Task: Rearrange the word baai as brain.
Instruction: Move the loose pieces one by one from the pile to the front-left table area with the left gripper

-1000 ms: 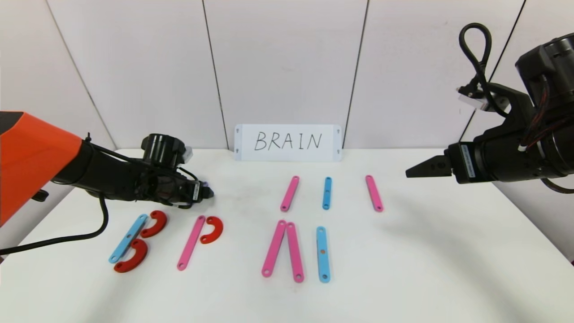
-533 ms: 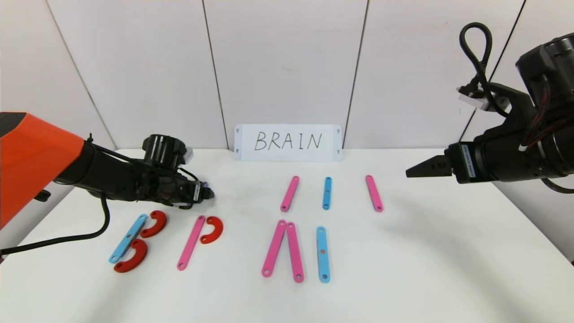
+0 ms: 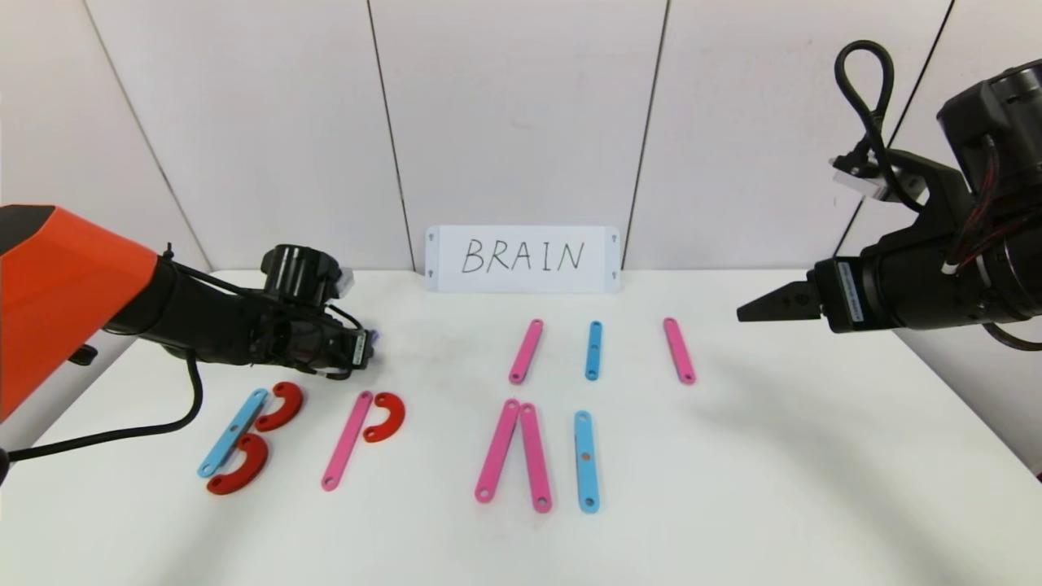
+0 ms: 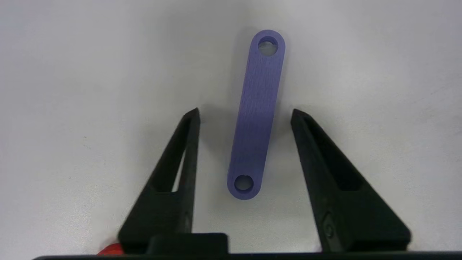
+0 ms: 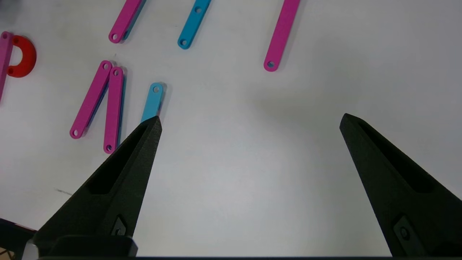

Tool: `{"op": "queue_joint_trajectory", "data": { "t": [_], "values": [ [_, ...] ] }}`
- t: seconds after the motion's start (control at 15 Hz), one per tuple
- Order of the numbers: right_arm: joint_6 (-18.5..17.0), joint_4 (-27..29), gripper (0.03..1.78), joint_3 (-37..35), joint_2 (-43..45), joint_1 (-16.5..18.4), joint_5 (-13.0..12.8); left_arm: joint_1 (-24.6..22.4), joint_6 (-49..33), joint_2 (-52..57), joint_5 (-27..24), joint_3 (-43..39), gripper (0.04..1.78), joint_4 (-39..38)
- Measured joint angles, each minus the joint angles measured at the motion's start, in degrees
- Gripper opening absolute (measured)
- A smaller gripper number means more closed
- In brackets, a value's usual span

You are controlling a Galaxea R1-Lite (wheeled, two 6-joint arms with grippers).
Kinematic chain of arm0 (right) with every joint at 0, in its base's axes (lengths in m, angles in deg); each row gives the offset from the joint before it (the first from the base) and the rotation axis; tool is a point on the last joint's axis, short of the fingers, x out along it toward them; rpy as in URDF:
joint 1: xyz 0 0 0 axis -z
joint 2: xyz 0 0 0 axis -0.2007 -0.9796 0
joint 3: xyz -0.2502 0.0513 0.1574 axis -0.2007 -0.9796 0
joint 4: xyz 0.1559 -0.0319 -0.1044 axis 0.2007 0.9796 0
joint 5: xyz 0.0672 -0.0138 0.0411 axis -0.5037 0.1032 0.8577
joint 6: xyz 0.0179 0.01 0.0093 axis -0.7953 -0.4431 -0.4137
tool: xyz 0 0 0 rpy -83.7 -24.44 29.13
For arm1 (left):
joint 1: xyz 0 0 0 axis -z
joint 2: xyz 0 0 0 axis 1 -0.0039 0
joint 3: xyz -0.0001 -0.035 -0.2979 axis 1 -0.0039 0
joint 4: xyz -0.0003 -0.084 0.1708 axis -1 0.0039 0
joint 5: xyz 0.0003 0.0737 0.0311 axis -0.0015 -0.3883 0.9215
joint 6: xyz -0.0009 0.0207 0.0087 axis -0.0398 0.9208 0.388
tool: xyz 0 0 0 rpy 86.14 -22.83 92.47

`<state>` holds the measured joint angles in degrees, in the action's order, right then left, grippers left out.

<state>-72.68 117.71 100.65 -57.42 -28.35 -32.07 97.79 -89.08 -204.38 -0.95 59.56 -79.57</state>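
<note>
The built word lies along the table's front: a blue strip with two red curves, a pink strip with one red curve, two leaning pink strips and a blue strip. Just behind the pink strip and its curve, my left gripper is low over the table. Its jaws stand open on either side of a short purple strip lying flat, with a gap on both sides. My right gripper hovers open and empty at the right.
A white card handwritten BRAIN leans on the back wall. In front of it lie a pink strip, a blue strip and another pink strip. The left arm's cable trails over the table's left edge.
The left gripper's jaws have drawn closer together around the purple strip. The right arm and all the other pieces have not moved.
</note>
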Motion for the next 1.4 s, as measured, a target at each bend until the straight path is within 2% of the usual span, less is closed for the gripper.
{"op": "queue_joint_trajectory", "data": {
  "t": [0.13,0.27,1.0,1.2,1.4],
  "values": [
    [0.0,0.02,1.73,0.0,0.21,-0.15,-0.55,0.09,0.0,-0.02,0.02,-0.07,0.43,0.0],
    [-0.07,0.06,1.73,-0.07,0.41,-0.43,-1.38,0.26,0.0,-0.07,-0.02,-0.09,0.28,-0.07],
    [-0.07,0.06,1.73,-0.1,0.46,-0.72,-1.41,0.98,-1.69,1.6,0.37,-0.02,0.27,-1.97],
    [-0.07,0.09,1.73,-0.1,0.33,-1.0,-1.41,1.9,-4.23,5.38,0.55,-0.74,0.27,-0.33],
    [-0.02,0.06,1.73,-0.33,0.38,-1.74,-1.51,3.54,-7.42,10.53,0.74,-1.34,0.27,4.69]
  ]
}}
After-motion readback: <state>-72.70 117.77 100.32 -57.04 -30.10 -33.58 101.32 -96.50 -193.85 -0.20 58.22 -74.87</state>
